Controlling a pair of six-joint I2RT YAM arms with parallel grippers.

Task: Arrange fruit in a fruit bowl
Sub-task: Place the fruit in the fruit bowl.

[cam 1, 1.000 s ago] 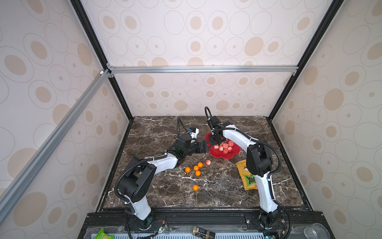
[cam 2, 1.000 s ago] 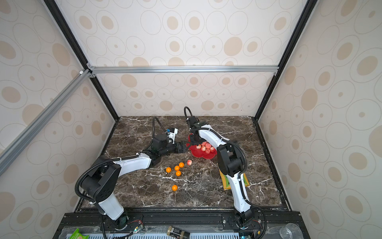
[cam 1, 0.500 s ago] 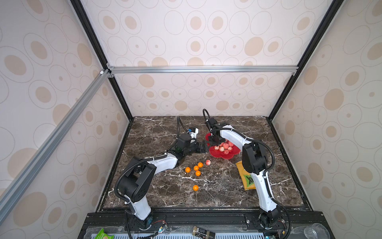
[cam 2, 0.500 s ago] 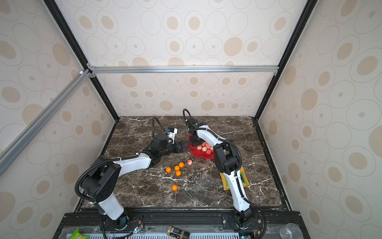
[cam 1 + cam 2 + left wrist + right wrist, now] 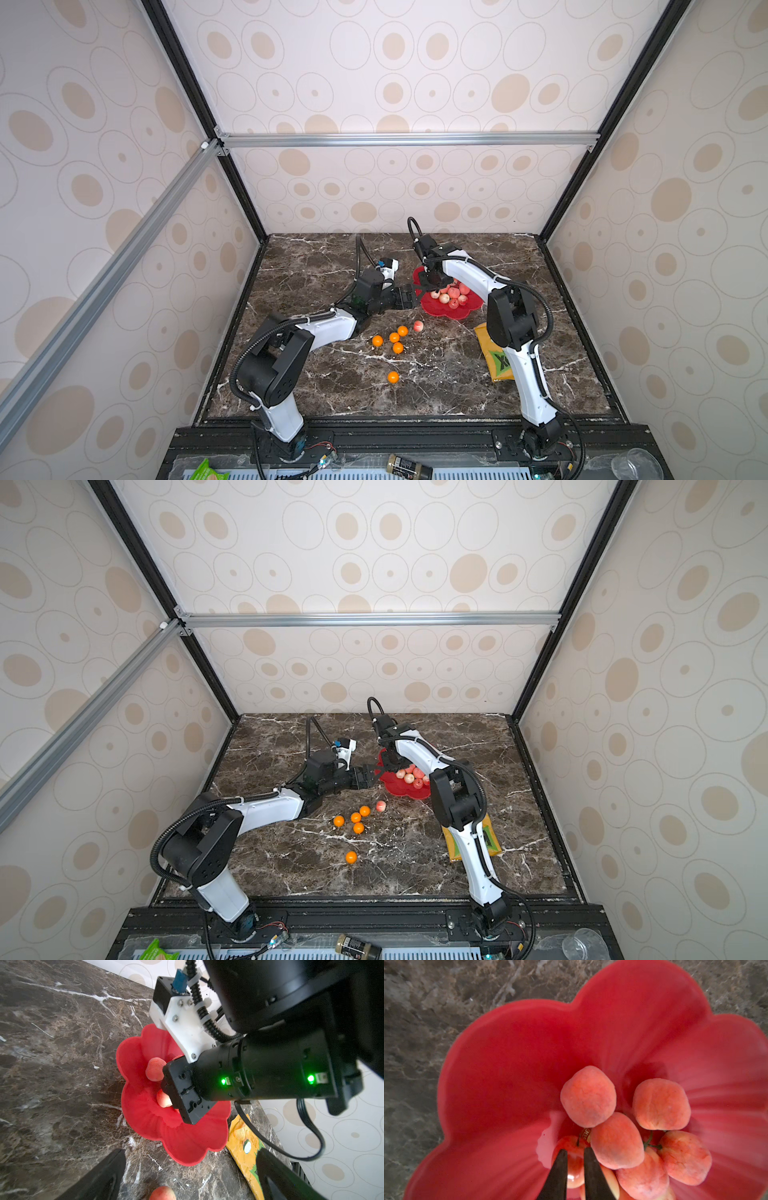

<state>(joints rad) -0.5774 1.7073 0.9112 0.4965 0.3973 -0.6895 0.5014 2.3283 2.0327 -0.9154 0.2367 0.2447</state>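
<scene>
The red scalloped fruit bowl (image 5: 440,311) (image 5: 508,1064) sits right of the table's middle and holds several pink peach-like fruit (image 5: 453,293) (image 5: 588,1096). My right gripper (image 5: 430,286) (image 5: 576,1150) hangs over the bowl's left part. Its fingers stand a narrow gap apart above a glossy red fruit (image 5: 574,1167), gripping nothing. My left gripper (image 5: 409,297) (image 5: 187,1176) is wide open and low, just left of the bowl's rim (image 5: 187,1142). One loose peach (image 5: 418,326) (image 5: 162,1193) and several orange fruit (image 5: 394,337) (image 5: 355,817) lie on the marble in front of the bowl.
A yellow-green snack bag (image 5: 496,359) (image 5: 245,1147) lies right of the bowl's front, partly under my right arm. One orange fruit (image 5: 392,377) lies apart, nearer the front. On the front rail sit a bottle (image 5: 409,466), a green packet (image 5: 212,471) and a clear cup (image 5: 638,465).
My right gripper has shifted slightly left over the bowl and its fingers have parted a little. The left arm has not moved.
</scene>
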